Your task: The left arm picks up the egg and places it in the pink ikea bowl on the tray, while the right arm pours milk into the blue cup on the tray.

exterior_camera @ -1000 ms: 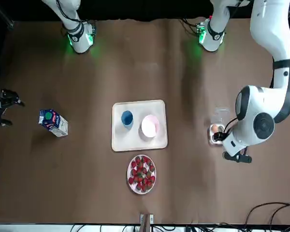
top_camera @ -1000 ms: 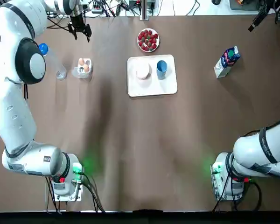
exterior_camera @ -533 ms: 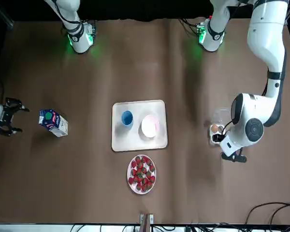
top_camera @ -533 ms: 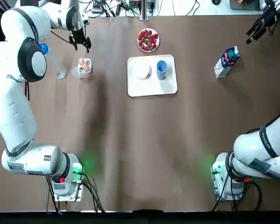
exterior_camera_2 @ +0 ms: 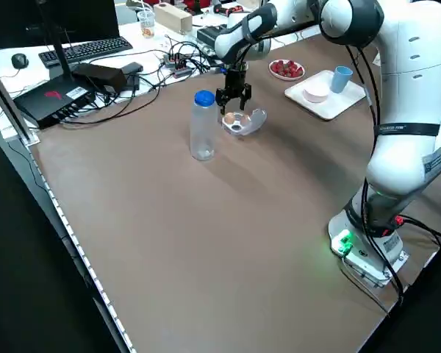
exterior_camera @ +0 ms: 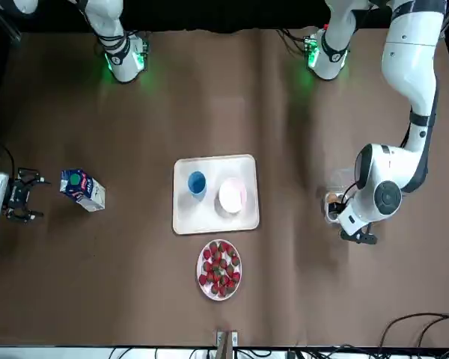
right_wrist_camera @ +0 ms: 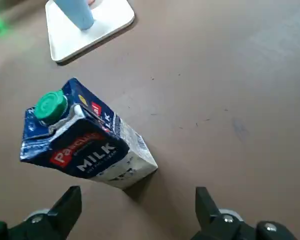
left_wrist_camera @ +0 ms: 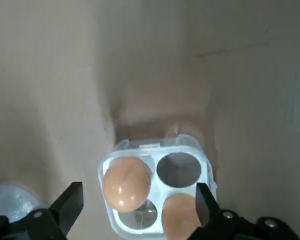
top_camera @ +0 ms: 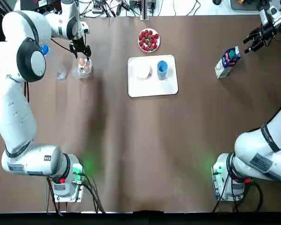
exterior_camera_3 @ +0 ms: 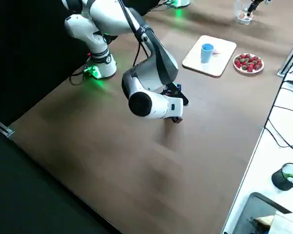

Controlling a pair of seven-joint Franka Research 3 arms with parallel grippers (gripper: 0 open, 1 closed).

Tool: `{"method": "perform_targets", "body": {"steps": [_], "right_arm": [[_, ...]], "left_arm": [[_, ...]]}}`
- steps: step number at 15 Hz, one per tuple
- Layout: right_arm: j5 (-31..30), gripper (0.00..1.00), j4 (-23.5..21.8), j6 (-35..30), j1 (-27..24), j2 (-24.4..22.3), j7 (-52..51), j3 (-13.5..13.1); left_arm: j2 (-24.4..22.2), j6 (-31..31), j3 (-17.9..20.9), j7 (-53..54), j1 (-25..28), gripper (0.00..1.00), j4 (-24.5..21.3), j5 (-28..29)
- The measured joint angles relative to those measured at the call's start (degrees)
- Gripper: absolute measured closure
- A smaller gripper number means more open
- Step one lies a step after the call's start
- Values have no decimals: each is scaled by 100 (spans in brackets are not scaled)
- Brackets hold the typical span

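1. Item: left gripper. It is hung directly over the egg holder at the table's far left. Its fingers are spread wide and nothing is held between them. No contact with the holder can be seen.

2. Item: egg. It is seated in one cup of the clear four-cup holder, straight below the gripper and nearly on the line between the fingers. It is seen end-on, so its long axis is judged upright. A plain vertical descent is judged sufficient. A second egg is lodged in the diagonal cup, and the other two cups are empty.

3. Pose, left arm: it is stretched far forward along the table's left side, with the wrist turned down.

4. Item: water bottle. It is stood just beside the holder, on the side away from the tray.

5. Item: tray. It is set well apart from the holder, toward the table's middle. The pink bowl is placed on the half nearer the left arm, with the blue cup beside it.

6. Item: right gripper. It is held at the far right corner with fingers spread and nothing in them.

7. Item: milk carton. It is stood upright with its green cap uppermost. It lies apart from the right fingers, on their tray side and between gripper and tray.

8. Pose, right arm: it is reached to the far right, with the wrist judged tilted toward the carton rather than straight down.
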Motion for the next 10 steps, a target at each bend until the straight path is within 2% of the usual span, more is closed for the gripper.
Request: {"method": "perform_targets", "body": {"steps": [10], "right_arm": [[268, 0, 80, -50, -94, 459, -2286, 9]], "left_arm": [[50, 318, -9, -3, -10, 3, -40, 0]]}}
